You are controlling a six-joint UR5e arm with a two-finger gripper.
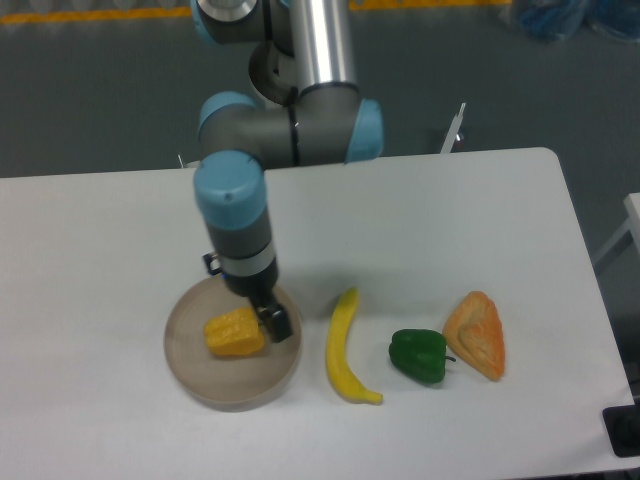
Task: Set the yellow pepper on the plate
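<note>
The hand is high over the plate, with its dark fingers well above the yellow pepper. The fingers are already opened; only one finger shows clearly, on the right side of the pepper, and it does not touch it. The pepper lies inside the plate, just to the left of and a little below the hand, and looks to rest on the plate's surface.

I judge that the release step is done, at the end of the task. The next move calls for the fingers to stay open and the hand to move clear of the plate.

Further to the right of the hand, on the tabletop, lie a banana, then a green pepper, then an orange wedge, all well apart from the plate.
</note>
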